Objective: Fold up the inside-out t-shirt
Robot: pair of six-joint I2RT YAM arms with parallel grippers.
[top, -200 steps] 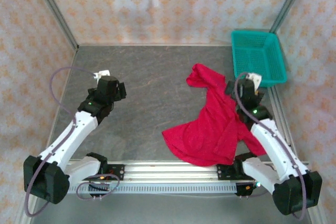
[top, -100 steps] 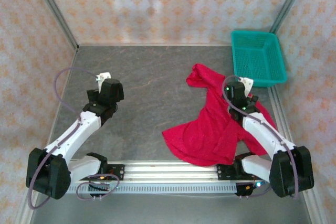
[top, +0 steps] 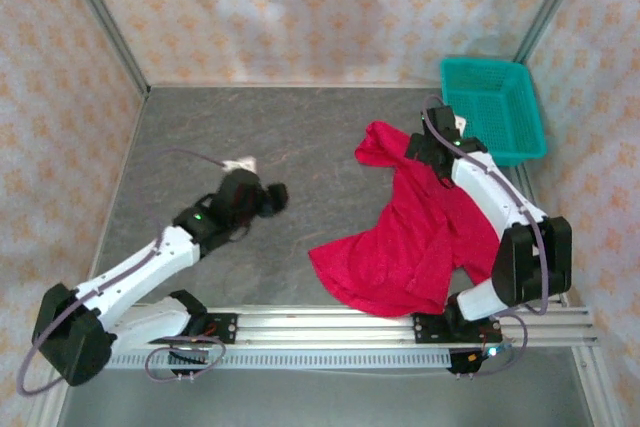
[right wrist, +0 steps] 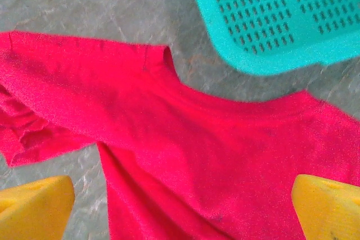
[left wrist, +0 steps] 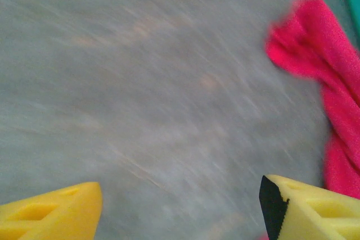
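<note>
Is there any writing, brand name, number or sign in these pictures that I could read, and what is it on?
None can be read in any view.
Red t-shirt: plain, no print or lettering seen.
Teal mesh basket: no label seen.
Small white tab on an arm: too small to tell if it carries text.
Walls: a repeated orange flower pattern, no words.

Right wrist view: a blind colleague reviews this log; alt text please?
A red t-shirt lies on the grey table, just short of a teal basket at top right. The open right gripper shows yellow fingertips in the bottom corners.
</note>
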